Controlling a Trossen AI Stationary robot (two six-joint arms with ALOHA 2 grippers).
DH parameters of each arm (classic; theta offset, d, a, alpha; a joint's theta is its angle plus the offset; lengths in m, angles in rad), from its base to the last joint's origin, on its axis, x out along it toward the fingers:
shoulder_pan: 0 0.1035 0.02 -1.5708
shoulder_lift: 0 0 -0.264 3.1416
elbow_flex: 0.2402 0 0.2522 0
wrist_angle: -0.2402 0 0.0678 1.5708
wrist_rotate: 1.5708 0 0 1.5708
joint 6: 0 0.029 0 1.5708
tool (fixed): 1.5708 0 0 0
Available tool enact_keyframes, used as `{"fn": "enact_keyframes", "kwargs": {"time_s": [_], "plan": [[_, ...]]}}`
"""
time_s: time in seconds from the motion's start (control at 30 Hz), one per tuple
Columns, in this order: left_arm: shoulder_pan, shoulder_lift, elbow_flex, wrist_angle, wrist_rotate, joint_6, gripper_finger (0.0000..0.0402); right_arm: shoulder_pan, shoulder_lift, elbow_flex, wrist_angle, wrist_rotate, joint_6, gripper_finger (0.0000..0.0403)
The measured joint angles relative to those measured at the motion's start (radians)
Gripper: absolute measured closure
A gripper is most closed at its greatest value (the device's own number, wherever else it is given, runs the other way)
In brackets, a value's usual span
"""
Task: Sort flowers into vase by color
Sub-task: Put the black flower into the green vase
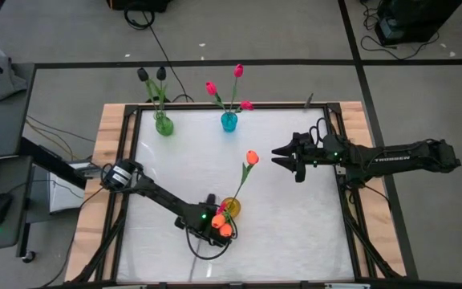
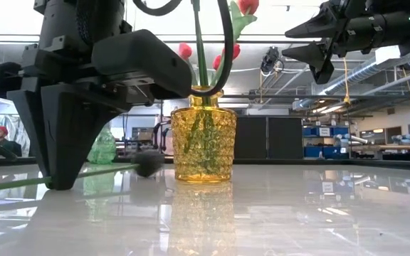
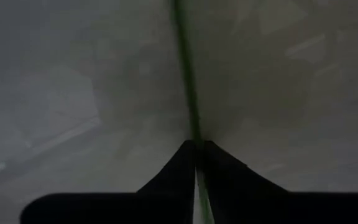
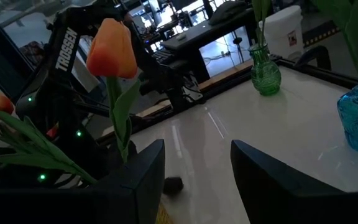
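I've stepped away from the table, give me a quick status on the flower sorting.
Left gripper down on the table, fingers closing on a black tulip's stem. Right gripper open, waiting above mid-table. Yellow vase stands right beside the pick.

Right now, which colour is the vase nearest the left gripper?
Yellow-amber glass vase with a textured pattern, clearest in the low view.

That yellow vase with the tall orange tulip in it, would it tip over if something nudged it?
Probably not easily: the yellow vase looks squat, wide-bodied and thick-walled like glass, so likely heavy. The orange tulip leans well out to one side, so a tug on its stem might rock it. On the glossy table it may slide.
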Motion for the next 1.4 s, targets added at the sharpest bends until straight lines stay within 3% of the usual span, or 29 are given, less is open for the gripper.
{"fn": "enact_keyframes", "kwargs": {"time_s": [0.5,1.07,1.4], "plan": [[0.000,-0.044,-0.002,-0.110,-0.002,0.002,0.0385,0.000,0.002,0.000,0.006,0.000,0.000,0.0210],[-0.007,-0.150,-0.002,-0.383,-0.088,0.015,0.0386,0.000,0.009,0.000,0.024,0.000,0.000,0.0210],[-0.024,-0.298,-0.002,-0.609,-0.096,-0.004,0.0386,0.000,0.009,0.000,0.026,0.000,0.000,0.0210]]}}
